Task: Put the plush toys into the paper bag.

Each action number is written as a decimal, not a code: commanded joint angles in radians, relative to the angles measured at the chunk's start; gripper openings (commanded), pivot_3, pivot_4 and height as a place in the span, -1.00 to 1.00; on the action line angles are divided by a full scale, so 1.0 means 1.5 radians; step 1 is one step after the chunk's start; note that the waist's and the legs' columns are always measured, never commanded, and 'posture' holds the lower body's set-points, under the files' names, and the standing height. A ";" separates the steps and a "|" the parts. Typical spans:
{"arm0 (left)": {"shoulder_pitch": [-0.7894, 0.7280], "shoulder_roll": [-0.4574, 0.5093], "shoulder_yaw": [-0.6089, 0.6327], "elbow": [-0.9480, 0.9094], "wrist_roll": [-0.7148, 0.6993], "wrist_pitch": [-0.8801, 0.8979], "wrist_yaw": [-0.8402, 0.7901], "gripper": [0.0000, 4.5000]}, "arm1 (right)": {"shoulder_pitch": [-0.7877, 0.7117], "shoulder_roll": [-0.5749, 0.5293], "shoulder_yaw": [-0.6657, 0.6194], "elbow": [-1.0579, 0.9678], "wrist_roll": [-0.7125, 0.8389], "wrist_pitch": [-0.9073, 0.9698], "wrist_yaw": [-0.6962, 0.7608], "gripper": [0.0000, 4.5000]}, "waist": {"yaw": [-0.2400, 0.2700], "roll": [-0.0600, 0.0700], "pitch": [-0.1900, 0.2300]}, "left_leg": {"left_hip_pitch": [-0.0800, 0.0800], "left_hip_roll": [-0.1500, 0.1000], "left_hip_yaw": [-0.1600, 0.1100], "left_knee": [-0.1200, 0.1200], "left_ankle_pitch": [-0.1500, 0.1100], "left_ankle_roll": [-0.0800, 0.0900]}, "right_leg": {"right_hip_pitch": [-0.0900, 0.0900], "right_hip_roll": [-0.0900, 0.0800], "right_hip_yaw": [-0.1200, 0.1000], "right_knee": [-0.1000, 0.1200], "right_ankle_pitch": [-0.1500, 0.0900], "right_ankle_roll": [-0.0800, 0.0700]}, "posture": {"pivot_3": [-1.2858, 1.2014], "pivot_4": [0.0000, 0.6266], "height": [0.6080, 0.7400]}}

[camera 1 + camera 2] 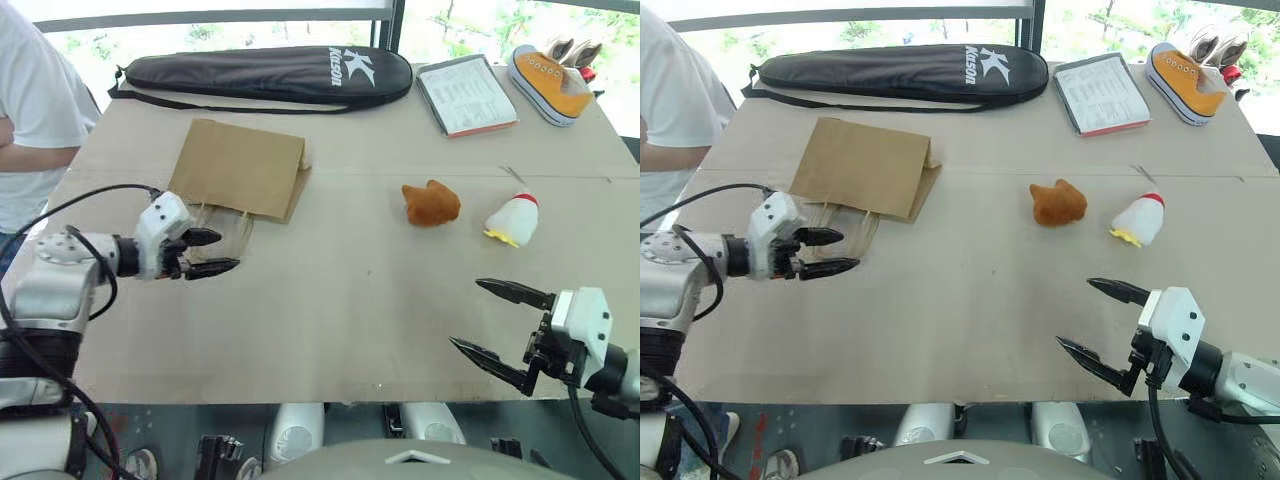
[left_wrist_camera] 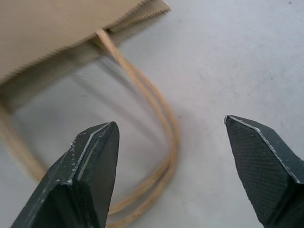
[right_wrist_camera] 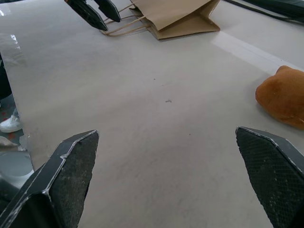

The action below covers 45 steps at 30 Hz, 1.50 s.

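The brown paper bag (image 1: 240, 168) lies flat on the table's left half, its loop handles (image 2: 161, 142) spread toward me. My left gripper (image 1: 229, 250) hovers at those handles, open, and the loops lie between its fingers (image 2: 90, 166) without being pinched. The orange-brown plush toy (image 1: 431, 203) and the white plush toy (image 1: 513, 219), with its red top and yellow base, rest side by side right of centre. My right gripper (image 1: 465, 312) stands open near the front right edge, well short of both toys and holding nothing. The right wrist view shows the orange toy (image 3: 282, 97) at its right edge.
A long black racket case (image 1: 270, 72) lies along the far edge, with a booklet (image 1: 465, 95) and an orange-and-white sneaker (image 1: 548, 80) at the far right. A person in a white shirt (image 1: 30, 110) sits at the table's left side.
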 commanded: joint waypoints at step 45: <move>-0.296 -0.340 0.260 -0.044 -0.600 0.852 0.620 -1.00 | -0.437 0.154 0.353 0.111 -0.144 0.159 -0.252 -0.99 | -0.014 -0.002 0.001 | -0.001 0.000 -0.010 0.008 0.000 0.000 | -0.002 0.003 -0.001 0.011 0.000 0.000 | 0.03 -0.52 1.00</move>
